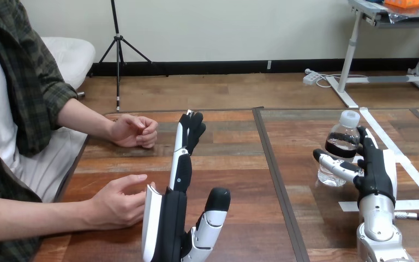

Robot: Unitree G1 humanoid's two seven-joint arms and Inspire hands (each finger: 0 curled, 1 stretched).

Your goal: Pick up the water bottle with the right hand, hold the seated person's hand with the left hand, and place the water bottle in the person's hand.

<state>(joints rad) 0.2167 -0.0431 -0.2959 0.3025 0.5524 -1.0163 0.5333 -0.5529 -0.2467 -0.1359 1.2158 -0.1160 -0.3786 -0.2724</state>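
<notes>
One clear plastic water bottle (340,136) at right hand (375,174).

Wooden table (234,164) seen from the head. The left hand (175,218) stands on edge near the middle, fingers straight and pointing away, thumb out to the side. Just beside it rests the person's nearer hand (117,204); the person's farther hand (136,131) lies loosely curled near the table's far edge. At right, the right hand (373,174) is around the upright water bottle (341,143), thumb across its front.

Left robot hand (175,215) open, right (374,176) curled
</notes>
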